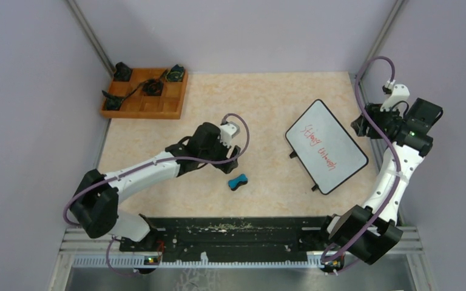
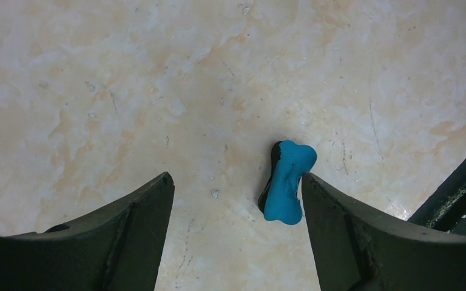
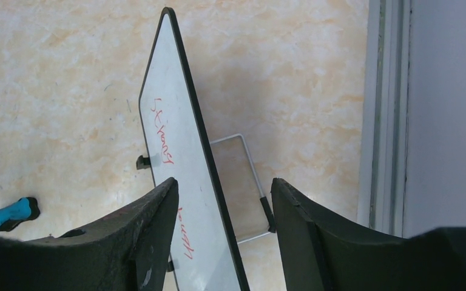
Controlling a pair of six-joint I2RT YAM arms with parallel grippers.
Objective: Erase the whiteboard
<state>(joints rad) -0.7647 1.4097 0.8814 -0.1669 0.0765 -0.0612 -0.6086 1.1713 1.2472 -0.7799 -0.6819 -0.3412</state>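
The whiteboard (image 1: 326, 145) stands tilted at the right of the table, propped on a wire stand, with red handwriting on its face. It also shows in the right wrist view (image 3: 179, 103). My right gripper (image 1: 364, 125) is open and empty; in its own view (image 3: 224, 185) the board's black upper edge runs between the two fingers, and I cannot tell whether they touch it. A small blue eraser (image 1: 238, 181) lies on the table left of the board. My left gripper (image 1: 233, 159) is open above the eraser (image 2: 286, 182), which shows beside the right fingertip (image 2: 315, 194) in the left wrist view.
A wooden tray (image 1: 176, 100) holding several black parts sits at the back left. A black rail (image 1: 236, 233) runs along the near edge. The board's wire stand (image 3: 250, 163) reaches behind it. A metal post and wall (image 3: 385, 109) stand close on the right.
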